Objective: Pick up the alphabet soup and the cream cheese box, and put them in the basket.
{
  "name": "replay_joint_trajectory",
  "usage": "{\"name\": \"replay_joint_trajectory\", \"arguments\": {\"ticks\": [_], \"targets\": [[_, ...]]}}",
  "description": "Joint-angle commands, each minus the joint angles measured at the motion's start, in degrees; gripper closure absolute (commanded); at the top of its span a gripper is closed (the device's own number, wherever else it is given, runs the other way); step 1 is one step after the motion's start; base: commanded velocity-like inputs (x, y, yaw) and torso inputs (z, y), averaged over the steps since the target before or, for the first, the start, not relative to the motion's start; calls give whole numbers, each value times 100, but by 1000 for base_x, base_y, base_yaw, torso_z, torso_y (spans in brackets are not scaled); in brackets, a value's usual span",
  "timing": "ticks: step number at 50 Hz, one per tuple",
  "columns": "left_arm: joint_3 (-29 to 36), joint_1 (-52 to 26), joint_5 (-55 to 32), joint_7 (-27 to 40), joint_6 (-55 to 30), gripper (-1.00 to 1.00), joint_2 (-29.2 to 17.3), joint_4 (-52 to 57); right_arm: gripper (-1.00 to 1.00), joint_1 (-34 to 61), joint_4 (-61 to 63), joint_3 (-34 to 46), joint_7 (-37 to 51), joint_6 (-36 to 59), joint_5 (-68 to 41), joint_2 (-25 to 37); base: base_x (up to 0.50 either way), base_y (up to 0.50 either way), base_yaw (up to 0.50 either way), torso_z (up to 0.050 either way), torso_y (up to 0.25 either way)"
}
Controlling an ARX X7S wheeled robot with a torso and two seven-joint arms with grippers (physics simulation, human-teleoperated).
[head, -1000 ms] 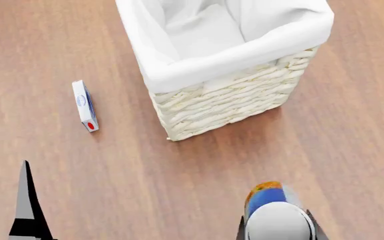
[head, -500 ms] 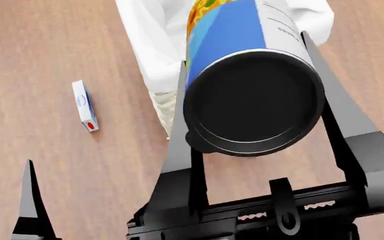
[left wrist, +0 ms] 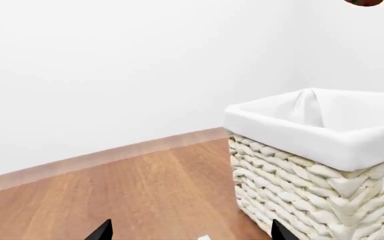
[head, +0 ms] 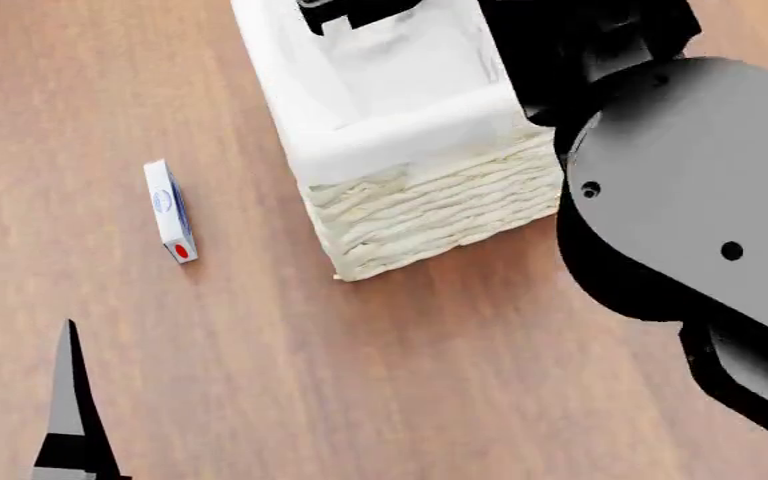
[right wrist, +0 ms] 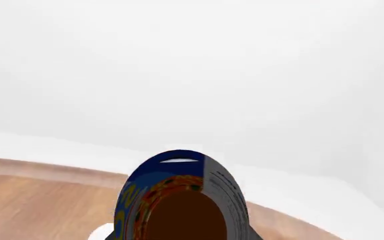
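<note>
The cream cheese box [head: 171,225], white with blue print and a red spot, lies flat on the wooden floor left of the basket [head: 424,205]. The alphabet soup is in my right gripper. My right arm [head: 684,200] reaches over the basket's right half and hides it. Its gripper is shut on this blue-and-orange can [right wrist: 178,200], which shows at the bottom centre of the right wrist view. One finger [head: 71,410] of my left gripper shows low at the left, nearer than the box. In the left wrist view the left gripper [left wrist: 190,231] is open and empty, with the basket [left wrist: 312,165] beside it.
The wooden floor [head: 357,380] spreads around the basket. A white wall [left wrist: 112,75] with a pale skirting board stands behind it. A small white corner [left wrist: 204,237] shows between the left fingertips; I cannot tell what it is.
My right arm has risen from the near floor and swung forward over the basket with the blue-and-orange can in it. The cream cheese box and basket have not moved.
</note>
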State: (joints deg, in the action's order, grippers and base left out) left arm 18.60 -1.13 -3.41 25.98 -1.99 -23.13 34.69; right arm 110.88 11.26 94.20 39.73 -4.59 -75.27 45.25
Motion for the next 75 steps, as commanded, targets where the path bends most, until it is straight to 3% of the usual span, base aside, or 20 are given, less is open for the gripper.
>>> {"name": "replay_joint_trajectory", "arguments": {"ticks": [1, 6, 9, 22, 75], "targets": [[6, -14, -42, -8, 43, -100, -15, -35, 100, 629, -3152, -59, -2169, 1284, -2000, -1279, 0, 0, 0, 0, 0], [23, -29, -57, -8, 36, -100, -8, -20, 100, 798, -4811, 281, -2710, 1717, -1681, -2034, 0, 0, 0, 0, 0], [9, -22, -71, 6, 50, -100, -6, -47, 100, 766, -5139, 300, -2827, 1783, -1690, -2172, 0, 0, 0, 0, 0], [-4, -28, -109, 18, 98, -100, -22, -91, 100, 218, -5090, 542, -2896, 1734, -1469, -2302, 0, 0, 0, 0, 1], [-46, 28, -160, 136, 96, -100, -101, -25, 100, -139, -5341, 708, -3108, 1839, -1162, -2643, 0, 0, 0, 0, 1]]}}
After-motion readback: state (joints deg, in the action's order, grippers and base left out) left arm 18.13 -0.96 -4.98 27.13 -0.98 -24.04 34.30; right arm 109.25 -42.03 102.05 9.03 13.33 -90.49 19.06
